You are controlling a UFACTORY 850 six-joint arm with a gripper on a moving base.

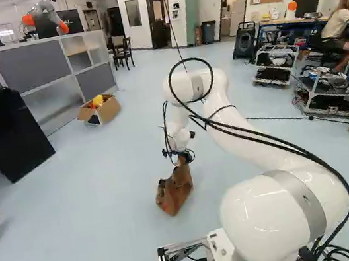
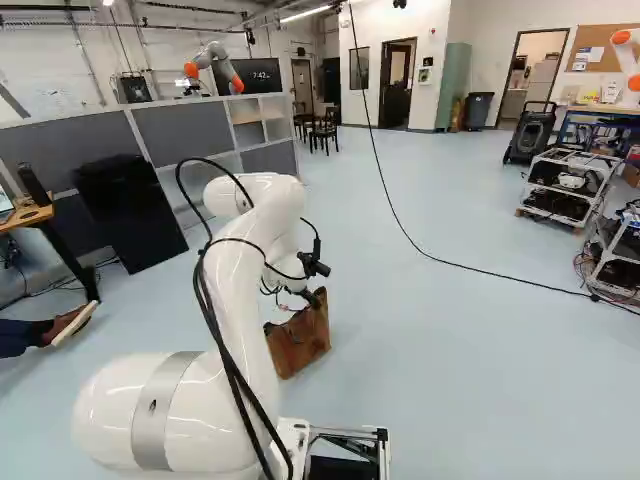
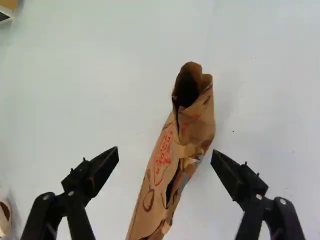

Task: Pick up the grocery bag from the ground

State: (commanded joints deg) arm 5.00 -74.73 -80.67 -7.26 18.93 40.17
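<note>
A grey partition [image 1: 31, 64] crossed behind the white arm [image 1: 260, 220] in the right base view. Only the left base view showed the open cardboard box [image 1: 109, 108] with something yellow in it, near the partition. The brown paper grocery bag [image 1: 174, 194] stood on the floor below the gripper [image 1: 182, 158]; the base views gave its broad side, the wrist view alone its gaping top and red print, between the gripper's [image 3: 165, 151] widely spread jaws.
</note>
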